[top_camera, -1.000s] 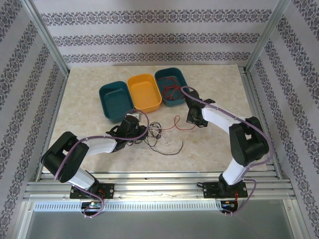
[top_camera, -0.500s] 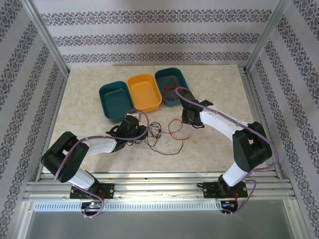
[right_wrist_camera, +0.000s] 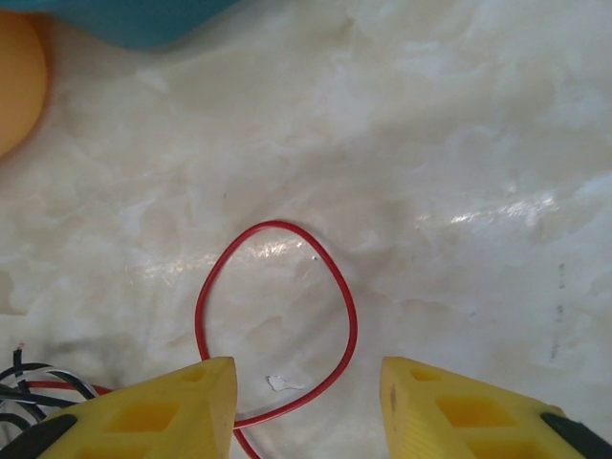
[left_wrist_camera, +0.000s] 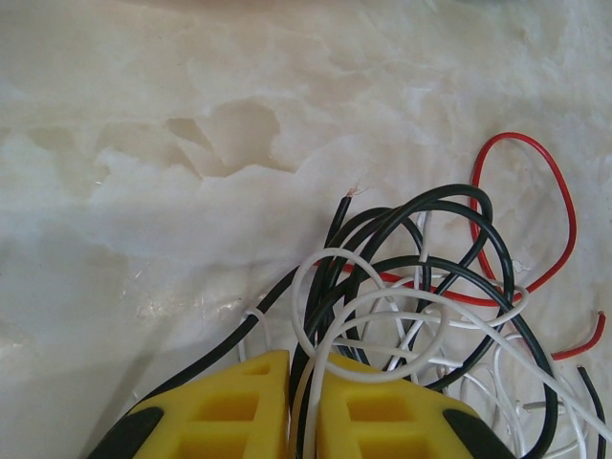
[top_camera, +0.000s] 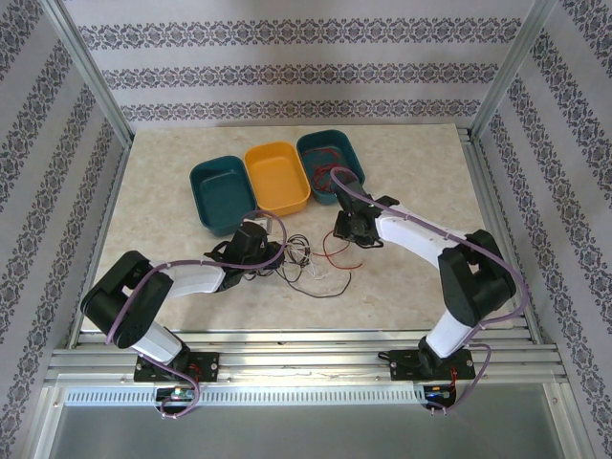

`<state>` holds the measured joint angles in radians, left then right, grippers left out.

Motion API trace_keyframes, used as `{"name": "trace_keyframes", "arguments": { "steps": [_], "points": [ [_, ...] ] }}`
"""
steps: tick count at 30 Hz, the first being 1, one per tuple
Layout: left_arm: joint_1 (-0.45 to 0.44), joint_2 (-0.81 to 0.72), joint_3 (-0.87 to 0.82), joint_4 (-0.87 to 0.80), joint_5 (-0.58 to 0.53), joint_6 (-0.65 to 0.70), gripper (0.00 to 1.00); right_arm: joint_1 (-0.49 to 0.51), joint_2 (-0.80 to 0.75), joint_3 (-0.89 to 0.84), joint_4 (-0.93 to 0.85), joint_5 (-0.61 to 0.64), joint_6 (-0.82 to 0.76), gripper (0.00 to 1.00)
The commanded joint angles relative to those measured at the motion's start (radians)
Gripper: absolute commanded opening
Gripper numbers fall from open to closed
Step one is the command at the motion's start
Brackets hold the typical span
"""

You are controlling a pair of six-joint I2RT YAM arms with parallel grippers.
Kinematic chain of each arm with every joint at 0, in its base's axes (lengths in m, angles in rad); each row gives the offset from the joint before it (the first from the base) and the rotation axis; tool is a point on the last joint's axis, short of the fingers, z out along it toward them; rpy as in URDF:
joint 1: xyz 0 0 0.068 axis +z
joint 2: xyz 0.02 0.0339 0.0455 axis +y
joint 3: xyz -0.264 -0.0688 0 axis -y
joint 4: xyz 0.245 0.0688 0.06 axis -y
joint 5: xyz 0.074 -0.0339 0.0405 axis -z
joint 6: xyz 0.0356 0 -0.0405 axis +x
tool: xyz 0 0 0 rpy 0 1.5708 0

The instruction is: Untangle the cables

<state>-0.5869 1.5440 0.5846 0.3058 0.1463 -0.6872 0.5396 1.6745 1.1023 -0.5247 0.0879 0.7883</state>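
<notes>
Your top camera sits high up behind the arms and looks down on the whole table [top_camera: 172,277] from far away. Each wrist camera rides just behind its own jaws and looks out past the yellow fingers [left_wrist_camera: 220,416], very close to the table top. The cables [left_wrist_camera: 411,316] just ahead of the left jaws show from the top too, and their red loop [right_wrist_camera: 277,224] lies right ahead of the right jaws.

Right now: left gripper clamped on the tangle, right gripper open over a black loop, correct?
Wrong colour: the cable loop under the open right gripper is red, not black; right wrist view shows it. The left gripper is clamped on the tangle.
</notes>
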Motion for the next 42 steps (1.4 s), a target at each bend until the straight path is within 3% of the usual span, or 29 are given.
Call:
{"name": "trace_keyframes", "arguments": {
  "steps": [1, 15, 34, 40, 42],
  "points": [
    [0.012, 0.014, 0.002, 0.04, 0.009, -0.014, 0.13, 0.018, 0.038, -0.022, 0.015, -0.035, 0.046, 0.42],
    [0.011, 0.011, 0.003, 0.038, 0.012, -0.015, 0.13, 0.027, 0.128, -0.015, 0.046, -0.071, 0.076, 0.44],
    [0.011, 0.011, 0.002, 0.039, 0.013, -0.014, 0.13, 0.052, 0.057, -0.091, 0.051, -0.022, 0.13, 0.49],
    [0.012, 0.015, 0.001, 0.041, 0.019, -0.017, 0.13, 0.069, 0.108, -0.075, 0.089, -0.039, 0.146, 0.47],
    [0.012, 0.016, 0.002, 0.041, 0.021, -0.019, 0.13, 0.073, 0.129, -0.057, 0.089, -0.035, 0.146, 0.42]
  ]
}}
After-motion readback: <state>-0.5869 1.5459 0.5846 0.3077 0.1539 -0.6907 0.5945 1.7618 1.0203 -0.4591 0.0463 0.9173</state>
